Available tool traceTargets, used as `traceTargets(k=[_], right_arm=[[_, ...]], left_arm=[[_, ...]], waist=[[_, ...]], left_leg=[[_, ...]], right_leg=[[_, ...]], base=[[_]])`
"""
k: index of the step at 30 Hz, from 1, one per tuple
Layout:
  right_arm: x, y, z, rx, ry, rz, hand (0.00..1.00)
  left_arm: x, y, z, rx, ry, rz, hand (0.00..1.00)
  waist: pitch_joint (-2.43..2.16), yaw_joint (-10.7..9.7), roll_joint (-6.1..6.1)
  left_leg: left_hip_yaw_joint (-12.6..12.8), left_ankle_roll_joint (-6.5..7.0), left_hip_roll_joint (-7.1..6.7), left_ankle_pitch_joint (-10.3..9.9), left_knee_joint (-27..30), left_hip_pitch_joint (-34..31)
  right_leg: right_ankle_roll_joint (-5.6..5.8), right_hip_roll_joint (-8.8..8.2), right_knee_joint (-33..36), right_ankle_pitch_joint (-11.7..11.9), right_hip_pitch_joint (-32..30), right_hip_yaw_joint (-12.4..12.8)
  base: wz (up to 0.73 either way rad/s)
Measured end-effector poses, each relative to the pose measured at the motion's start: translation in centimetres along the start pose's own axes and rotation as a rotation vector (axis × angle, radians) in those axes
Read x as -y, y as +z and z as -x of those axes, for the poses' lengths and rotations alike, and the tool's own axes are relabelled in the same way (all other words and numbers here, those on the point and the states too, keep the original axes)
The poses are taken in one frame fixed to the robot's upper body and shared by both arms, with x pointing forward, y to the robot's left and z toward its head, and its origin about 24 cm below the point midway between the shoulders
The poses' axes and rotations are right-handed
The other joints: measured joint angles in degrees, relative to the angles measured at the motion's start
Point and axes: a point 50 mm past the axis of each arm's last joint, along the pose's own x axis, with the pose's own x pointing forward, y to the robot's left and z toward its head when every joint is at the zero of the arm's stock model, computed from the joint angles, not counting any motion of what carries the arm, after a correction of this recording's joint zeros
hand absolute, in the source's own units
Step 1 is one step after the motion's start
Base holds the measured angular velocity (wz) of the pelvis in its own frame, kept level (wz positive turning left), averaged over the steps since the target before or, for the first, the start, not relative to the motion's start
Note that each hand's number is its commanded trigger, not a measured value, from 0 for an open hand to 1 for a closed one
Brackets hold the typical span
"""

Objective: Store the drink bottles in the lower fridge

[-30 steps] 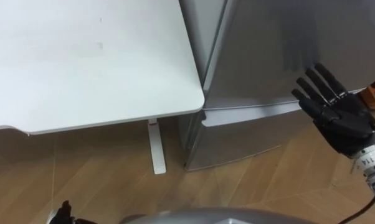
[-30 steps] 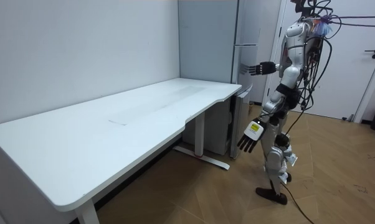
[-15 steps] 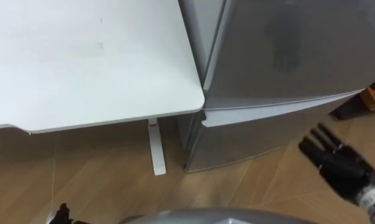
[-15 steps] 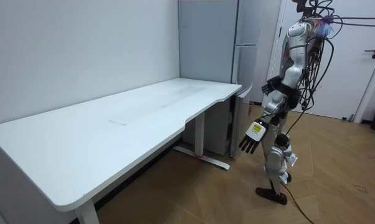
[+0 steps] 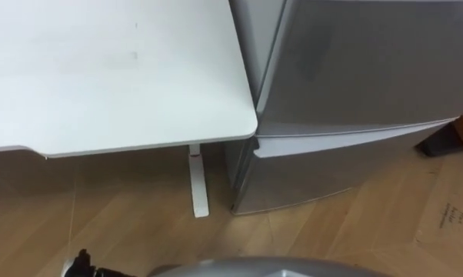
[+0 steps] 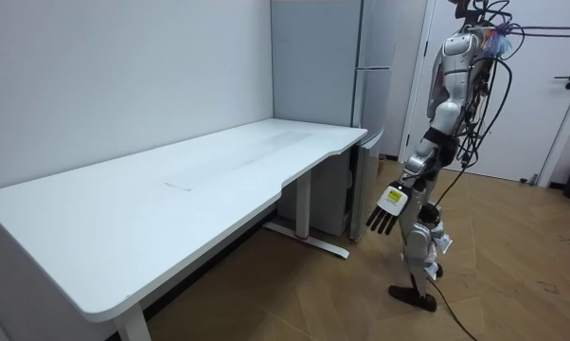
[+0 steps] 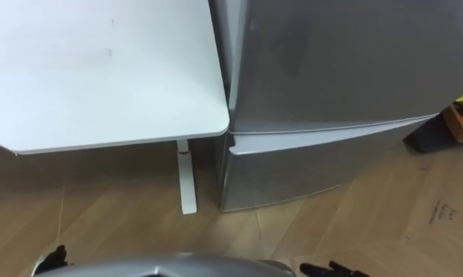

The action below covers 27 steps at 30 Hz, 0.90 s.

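Note:
I stand facing a grey fridge beside the table's end. Its upper door [image 5: 370, 69] is closed and its lower door [image 5: 324, 169] slightly open, and the seam between them runs across the view. In the room view the fridge [image 6: 370, 114] rises just ahead of me. My left hand [image 6: 387, 210] hangs at my side with straight fingers and holds nothing. Its fingertips [image 5: 81, 265] peek in at the bottom left. My right hand [image 7: 328, 268] is low by my hip, with its dark fingers stretched along the bottom edge and holding nothing.
The white table [image 5: 101, 69] fills the left, its corner close against the fridge, with a white leg [image 5: 197, 185] below. A dark and orange object [image 5: 454, 135] and flat cardboard [image 5: 447, 223] lie on the wooden floor to the right.
My right hand has dropped from in front of the upper fridge door down to my hip, leaving the left eye view. The view has shifted slightly.

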Motion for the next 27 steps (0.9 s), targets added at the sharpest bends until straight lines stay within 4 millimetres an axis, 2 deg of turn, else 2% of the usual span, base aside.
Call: traceTargets(k=[2,5,10,14,17,21,27], right_arm=[[0.2,-0.2,0.0,-0.023,-0.038,0.022,0.00],[0.2,-0.5,-0.2,-0.054,-0.089,0.054,0.00],[-0.3,0.7,-0.5,-0.027,-0.150,0.085,0.00],[-2.0,1.4,-1.6,-0.020,-0.159,0.141,0.00],[-2.3,1.3,-1.7,-0.020,-0.173,0.167,0.00],[-2.6,1.5,-1.9,-0.022,-0.192,0.230,0.00],[-3.8,3.7,-2.2,0.010,-0.207,0.399,0.00]], left_arm=[[0.0,-0.3,0.0,-0.020,-0.001,-0.001,0.00],[0.6,-0.4,0.0,-0.032,-0.023,-0.001,0.00],[1.7,-0.8,0.2,-0.062,-0.057,0.006,0.00],[2.3,-1.3,0.3,-0.102,-0.082,0.004,0.00],[2.4,-2.0,0.4,-0.124,-0.087,-0.039,0.00],[2.5,-2.1,0.4,-0.132,-0.088,-0.067,0.00],[3.0,-2.3,0.6,-0.138,-0.117,-0.103,0.00]], waist=[[-0.19,0.20,0.49],[-0.03,0.87,0.75],[0.52,1.21,1.71],[1.06,1.39,2.79],[1.00,2.39,3.31],[0.92,2.72,3.35],[0.75,2.97,3.54]], left_leg=[[-0.48,-0.01,0.02,-0.01,0.06,0.20],[-1.03,-0.01,-0.13,-0.01,0.13,0.22],[-1.94,-0.06,-0.12,0.01,0.15,0.23],[-2.15,-0.16,-0.05,0.07,0.07,0.05],[-2.58,-0.16,-0.10,0.07,-0.01,0.00],[-3.38,-0.17,-0.14,0.08,0.22,-0.69],[-4.65,-0.19,-0.17,0.07,2.12,-1.97]], right_leg=[[0.00,0.01,-0.05,0.00,0.35,-0.49],[-0.03,-0.05,-0.94,0.02,1.11,-1.11],[-0.03,0.01,-1.01,0.02,1.64,-1.93],[-0.03,0.10,-1.04,0.02,1.62,-2.00],[-0.03,0.09,-1.05,0.02,1.67,-2.19],[-0.02,0.10,-1.07,0.02,1.49,-2.81],[-0.03,-0.02,-1.01,0.02,1.58,-4.78]], base=[[0.08],[0.10],[0.11],[0.01],[0.05],[0.11],[0.13]])
